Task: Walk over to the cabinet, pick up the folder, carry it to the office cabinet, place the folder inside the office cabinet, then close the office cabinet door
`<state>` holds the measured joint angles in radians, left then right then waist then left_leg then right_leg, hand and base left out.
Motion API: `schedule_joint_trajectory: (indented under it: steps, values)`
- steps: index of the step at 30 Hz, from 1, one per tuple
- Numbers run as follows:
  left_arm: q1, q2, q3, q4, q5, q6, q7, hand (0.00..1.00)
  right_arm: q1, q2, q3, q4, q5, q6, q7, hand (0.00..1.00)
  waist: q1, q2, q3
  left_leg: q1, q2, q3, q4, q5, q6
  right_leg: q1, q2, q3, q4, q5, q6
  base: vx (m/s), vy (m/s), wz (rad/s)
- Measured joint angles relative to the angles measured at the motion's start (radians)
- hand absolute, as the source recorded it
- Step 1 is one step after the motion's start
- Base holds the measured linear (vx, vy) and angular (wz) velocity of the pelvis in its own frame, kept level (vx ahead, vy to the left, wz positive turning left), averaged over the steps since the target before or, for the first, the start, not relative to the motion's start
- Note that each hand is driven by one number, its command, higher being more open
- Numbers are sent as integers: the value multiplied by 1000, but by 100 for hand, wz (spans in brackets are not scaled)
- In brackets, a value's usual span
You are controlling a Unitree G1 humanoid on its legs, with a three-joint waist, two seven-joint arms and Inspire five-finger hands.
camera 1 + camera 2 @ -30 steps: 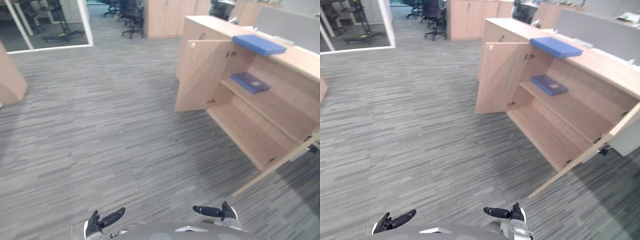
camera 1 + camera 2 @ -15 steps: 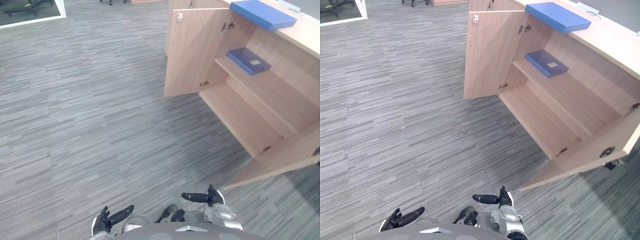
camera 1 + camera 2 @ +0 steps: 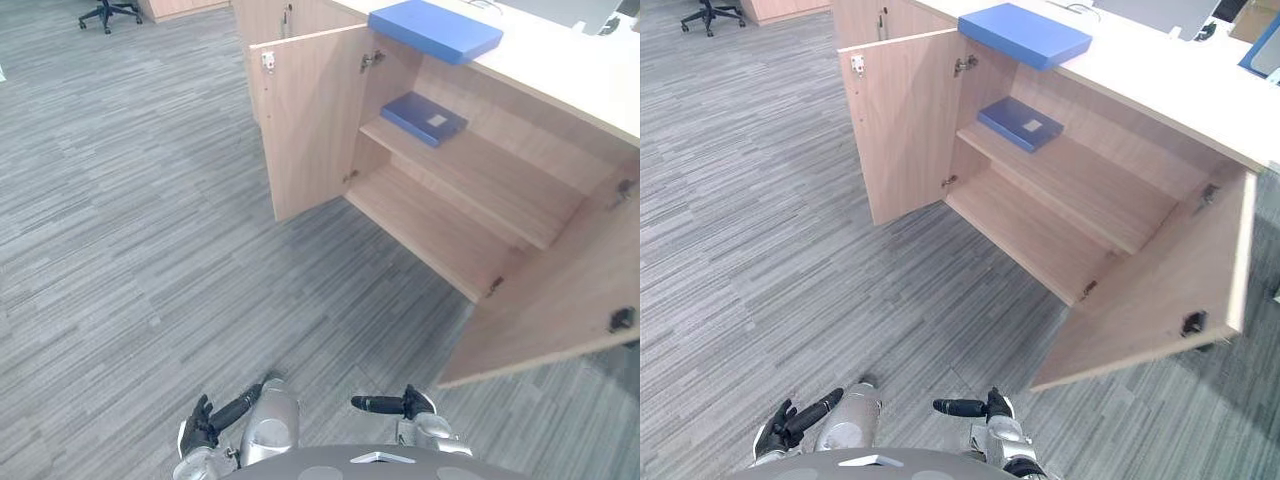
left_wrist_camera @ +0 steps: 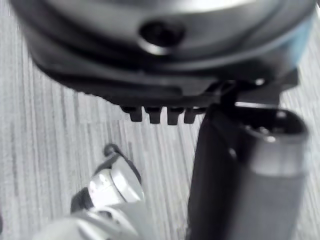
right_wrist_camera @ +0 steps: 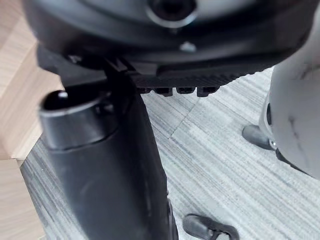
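Note:
A bright blue folder point(image 3: 435, 28) lies flat on top of the light wood cabinet point(image 3: 430, 225). A darker blue folder point(image 3: 424, 117) rests on the cabinet's upper shelf inside. Both cabinet doors stand open: the left door point(image 3: 305, 120) swings out toward me, and the right door point(image 3: 560, 300) hangs wide at the near right. My left hand point(image 3: 205, 425) and right hand point(image 3: 395, 404) hang low near my body, a good way from the cabinet. Both are open and hold nothing. In the wrist views the left thumb point(image 4: 245, 175) and right thumb point(image 5: 107, 165) stick out over bare carpet.
Grey striped carpet point(image 3: 130, 230) stretches between me and the cabinet. An office chair point(image 3: 105, 10) stands at the far left. The cabinet's top is a pale counter point(image 3: 1180, 85) running off to the right. The open right door juts into the floor space near my right side.
The camera has moved closer to the cabinet and turned toward it, so it shows larger and more centred. Both hands stay low and empty.

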<state>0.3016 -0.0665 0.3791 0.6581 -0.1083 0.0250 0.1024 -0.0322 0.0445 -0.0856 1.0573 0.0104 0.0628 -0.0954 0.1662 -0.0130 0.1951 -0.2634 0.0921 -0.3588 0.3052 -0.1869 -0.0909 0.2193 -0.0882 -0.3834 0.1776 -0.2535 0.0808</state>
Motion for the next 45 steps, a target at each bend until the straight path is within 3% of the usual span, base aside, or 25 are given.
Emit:
schedule_joint_trajectory:
  steps: [1, 2, 3, 4, 7, 9, 11, 12, 13, 14, 16, 19, 22, 24, 26, 27, 30, 32, 34, 38, 40, 41, 42, 43, 45]
  values:
    - [0, -5, 1, 14, 0, 1, 2, 100, 0, 0, 3, 0, 1, 0, 1, 100, 1, 9, -4, 2, 3, -7, -7, 44, -41, 4, -10, 12, 4, -7, 20, 333, 603, -59]
    - [-3, -6, 23, 43, 1, 1, 7, 100, -4, 13, 4, 0, 4, 1, 2, 100, 18, 3, -7, 12, -26, 9, 24, 136, -95, 10, -47, 44, 9, -15, 57, 292, 497, -79]
    - [-21, -2, 69, 56, 0, 2, 20, 100, -13, 20, 38, 1, 6, 8, 27, 100, 28, -32, -6, 7, -61, 56, 70, 91, -74, 9, -93, 66, -3, 6, 70, 286, 474, -76]
    - [-25, -2, 77, 59, 0, 2, 26, 100, -13, 20, 40, 0, 6, 10, 36, 100, 28, -36, -7, 5, -69, 66, 88, 77, -66, 10, -103, 68, -6, 21, 71, 251, 438, -79]
    - [-27, -4, 112, 79, 0, 0, 36, 100, -21, 27, -4, -15, 5, 10, 39, 100, 24, -59, -50, 14, -127, 179, 190, -6, 12, 6, -203, 126, -1, 86, 94, 223, 432, -81]
    - [-38, -5, 117, 83, -1, -3, 39, 100, -2, 28, -69, -23, 4, 11, 35, 100, 25, -68, -77, 72, -202, 277, 193, -26, 63, -43, -325, 220, 99, 90, 85, 230, 434, -97]
    - [-40, -5, 117, 96, -1, -5, 39, 100, 1, 28, -82, -28, 4, 11, 35, 100, 26, -63, -79, 122, -238, 286, 164, -25, 83, -108, -370, 287, 222, 95, 35, 114, 298, -77]
    - [-54, -4, 116, 108, -1, -6, 39, 100, 14, 27, -86, -30, 4, 11, 34, 100, 20, -57, -82, 163, -257, 303, 137, -18, 99, -156, -394, 320, 318, 117, -35, 79, 273, -51]
    - [-65, -4, 104, 128, -1, -8, 39, 100, 40, 27, -92, -31, 4, 12, 34, 100, 6, -39, -87, 211, -266, 315, 104, -15, 124, -199, -416, 334, 426, 175, -139, 60, 260, -40]
    - [-72, -4, 95, 135, 1, -13, 37, 100, 54, 25, -89, -45, -4, -7, 33, 100, -7, -21, -88, 252, -271, 333, 76, -18, 146, -223, -432, 333, 501, 229, -183, 15, 208, -27]
    - [-76, -3, 85, 137, 3, -22, 30, 100, 58, 25, -81, -42, -3, -13, 36, 100, -16, -21, -86, 314, -270, 343, 39, -27, 160, -244, -431, 305, 579, 238, -169, 50, 222, -33]
    - [-73, -1, 76, 137, 5, -22, 29, 100, 58, 20, -79, -35, -3, -33, 43, 100, -11, -18, -84, 375, -235, 343, -12, -28, 181, -275, -350, 145, 634, 147, -63, 61, 82, -33]
    - [-74, 14, 57, 139, 3, -22, 27, 100, 50, 20, -50, -57, -1, -42, 46, 100, -5, -24, -65, 400, -209, 324, -31, -25, 192, -345, -239, 70, 641, 50, -29, 83, -91, -13]
    - [-84, 36, 39, 148, 0, -21, 25, 100, 31, 20, -3, -74, 3, -51, 47, 100, -4, -40, -32, 417, -202, 271, -26, -43, 183, -384, -176, 73, 580, 45, -30, 100, -238, 56]
    - [-96, 51, 35, 160, 0, -21, 24, 100, 20, 21, 22, -71, 4, -50, 47, 100, -4, -55, -19, 411, -205, 206, -4, -62, 154, -387, -149, 109, 443, 62, -3, 162, -304, 108]
    - [-102, 60, 33, 159, -2, -23, 25, 100, 17, 26, 15, -60, 4, -48, 46, 100, -3, -78, -4, 402, -225, 153, 33, -90, 119, -369, -140, 121, 350, 85, -23, 198, -315, 120]
    - [-83, 42, 31, 159, 0, -14, 26, 100, -14, 28, -26, -34, 4, -44, 25, 100, 0, -29, 4, 357, -156, 82, 118, -159, 75, -355, -75, 41, 343, 34, -87, 198, -277, 50]
    - [-82, 34, 31, 159, 1, -1, 27, 100, -22, 28, -32, -35, 3, -47, 23, 100, -1, -24, 10, 346, -119, 33, 122, -180, 54, -338, -39, -21, 312, 5, -102, 201, -278, 34]
    - [-82, 36, 32, 152, 1, -1, 26, 100, -20, 29, -41, -34, 3, -31, 23, 100, 15, -24, 3, 349, -90, -22, 105, -199, 54, -320, -33, -114, 302, -36, -96, 201, -163, 23]
    - [-76, 33, 31, 155, -5, 0, 26, 100, -1, 29, -53, -31, 3, -11, 22, 100, 11, -14, -15, 357, -12, -83, 169, -261, 50, -256, 71, -159, 242, -58, -130, 258, -173, 9]
    - [-67, 24, 32, 156, -15, 1, 25, 100, 13, 29, -50, -31, 4, -8, 22, 100, -1, 4, -31, 301, -13, -102, 364, -256, 31, -203, 133, -159, 178, -57, -133, 297, -119, -10]
    - [-66, 12, 29, 156, -21, 2, 25, 100, 24, 28, -49, -32, 4, -7, 22, 100, -7, 26, -42, 221, -15, -79, 591, -198, -26, -157, 176, -147, 136, -46, -151, 237, -58, -28]
    - [-66, 9, 25, 155, -22, 2, 25, 100, 25, 28, -47, -32, 4, -7, 19, 100, -5, 32, -45, 191, -13, -60, 673, -156, -33, -135, 191, -131, 120, -39, -165, 311, -39, -49]
    - [-66, 15, 15, 155, -23, 2, 24, 100, 24, 27, -34, -31, 5, -7, 18, 100, -3, 38, -48, 148, -7, -20, 778, -119, -21, -105, 208, -105, 96, -26, -191, 323, 9, -73]
    - [-63, 29, -18, 134, -38, 2, 15, 100, 16, 27, -8, -29, 4, -7, 18, 100, 7, 23, -46, 54, -15, 96, 891, -156, 39, -48, 203, -7, 58, -10, -207, 334, 58, -102]
